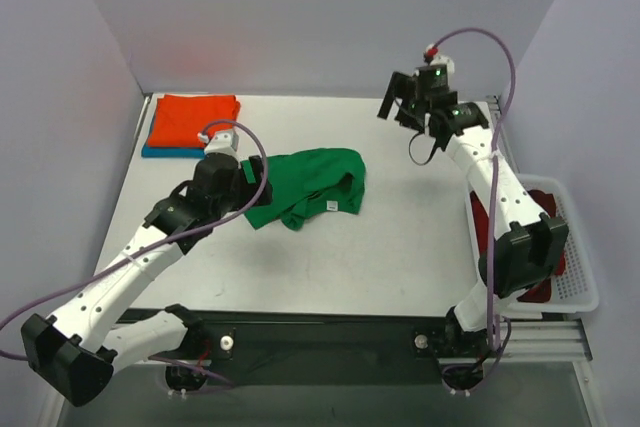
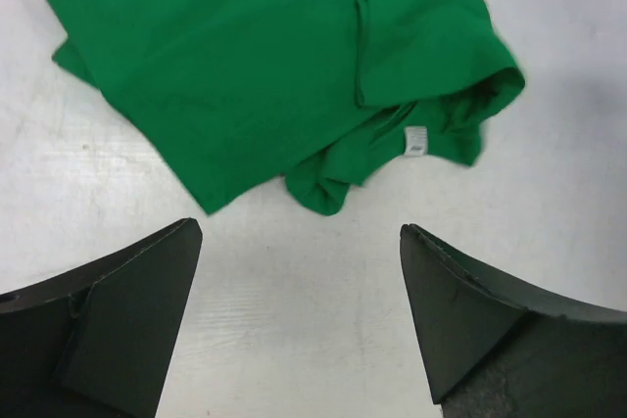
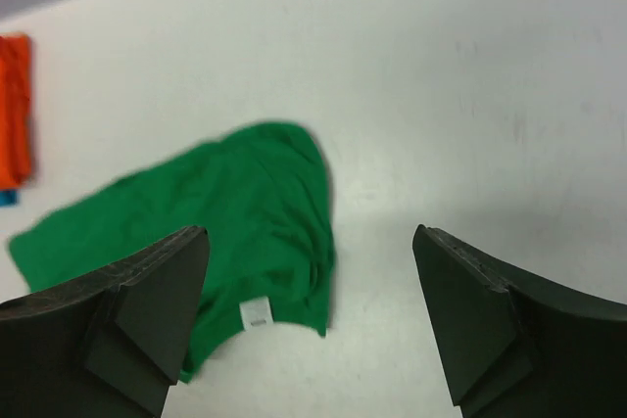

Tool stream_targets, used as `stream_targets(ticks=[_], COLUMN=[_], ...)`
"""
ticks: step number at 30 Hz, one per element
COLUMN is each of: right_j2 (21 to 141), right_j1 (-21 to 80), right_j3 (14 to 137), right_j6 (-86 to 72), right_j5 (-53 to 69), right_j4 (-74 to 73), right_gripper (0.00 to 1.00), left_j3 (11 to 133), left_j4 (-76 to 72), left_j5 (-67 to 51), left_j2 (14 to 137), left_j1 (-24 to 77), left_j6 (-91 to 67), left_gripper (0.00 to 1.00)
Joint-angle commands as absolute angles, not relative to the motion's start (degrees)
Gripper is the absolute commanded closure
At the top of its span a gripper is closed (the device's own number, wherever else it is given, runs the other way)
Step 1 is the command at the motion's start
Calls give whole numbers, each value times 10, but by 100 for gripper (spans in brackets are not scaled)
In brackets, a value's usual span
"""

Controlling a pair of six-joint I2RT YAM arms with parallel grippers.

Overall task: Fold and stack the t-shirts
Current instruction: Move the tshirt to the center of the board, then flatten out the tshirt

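A bright green t-shirt (image 1: 310, 187) lies crumpled in the middle of the table, its white neck label showing. It also shows in the left wrist view (image 2: 284, 75) and the right wrist view (image 3: 235, 212). My left gripper (image 1: 250, 182) is open and empty (image 2: 301, 232), hovering over bare table just short of the shirt's near edge. My right gripper (image 1: 405, 105) is open and empty (image 3: 311, 232), held high above the table's back right. A folded orange t-shirt (image 1: 195, 119) lies on a teal-blue one (image 1: 158, 152) at the back left. Dark red t-shirts (image 1: 540, 289) lie in the basket.
A white plastic basket (image 1: 582, 247) stands at the table's right edge beside the right arm. The grey walls close in the back and both sides. The orange shirt's edge (image 3: 12, 110) shows at the left in the right wrist view.
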State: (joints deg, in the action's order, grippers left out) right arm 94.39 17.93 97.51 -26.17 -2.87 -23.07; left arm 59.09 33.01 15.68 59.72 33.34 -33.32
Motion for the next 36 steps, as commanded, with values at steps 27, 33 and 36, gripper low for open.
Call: stream_targets(ticks=[27,33,36], right_j2=[579,519,491], right_j1=[174,120,97], right_j3=[299,274,258], right_j6=[-399,-397,-403], right_j5=[-186,-181,-165], right_j4=[-137,-186,-198], right_gripper=[16,17,17], left_j3=[399,410,413], left_j4=[74,61,58], left_j5=[236,246,250], left_j2=[806,838,847], left_j1=[322,318,317], left_j6=[-444,-440,-437], left_gripper=[28,31,33])
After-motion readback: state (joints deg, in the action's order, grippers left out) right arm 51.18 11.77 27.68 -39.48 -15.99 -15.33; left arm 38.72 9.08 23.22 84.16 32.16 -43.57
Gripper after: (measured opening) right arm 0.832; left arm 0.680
